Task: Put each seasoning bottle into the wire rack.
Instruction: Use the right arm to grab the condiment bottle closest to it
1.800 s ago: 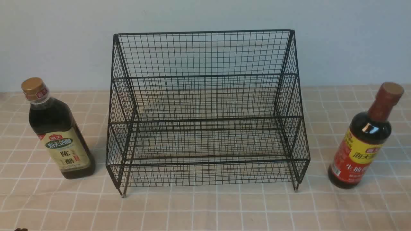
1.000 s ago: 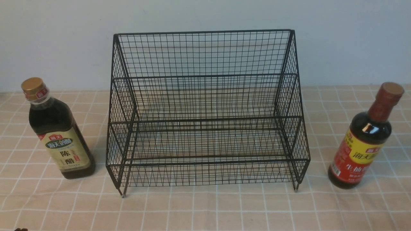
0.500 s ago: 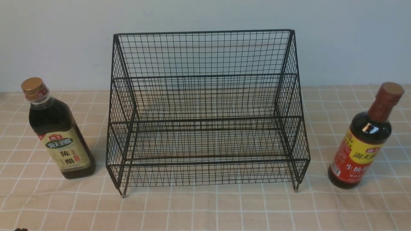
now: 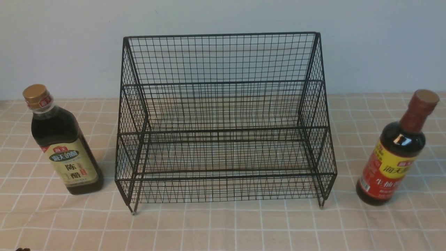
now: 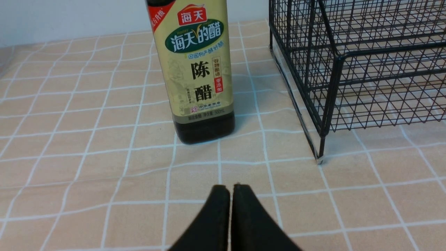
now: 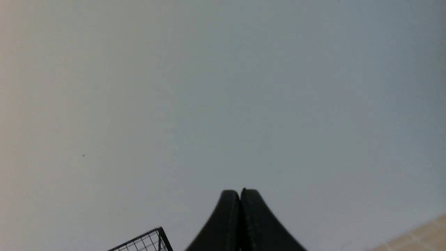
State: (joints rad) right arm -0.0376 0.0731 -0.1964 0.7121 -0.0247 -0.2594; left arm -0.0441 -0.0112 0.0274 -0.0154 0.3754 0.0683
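Note:
A black wire rack [image 4: 224, 122] with stepped tiers stands empty mid-table. To its left a squarish seasoning bottle [image 4: 62, 143] with gold cap and beige-green label stands upright; to its right stands a round seasoning bottle [image 4: 395, 157] with red neck and red-yellow label. In the left wrist view my left gripper [image 5: 230, 188] is shut and empty, low over the cloth, a short way in front of the squarish bottle [image 5: 197, 69], with the rack's corner [image 5: 320, 104] beside it. My right gripper [image 6: 240, 192] is shut and empty, facing the wall above a rack corner [image 6: 146, 242].
A peach checked tablecloth [image 4: 223, 226] covers the table. A plain grey wall [image 4: 223, 17] runs close behind the rack. A small dark bit [image 4: 22, 249] shows at the front view's lower left edge.

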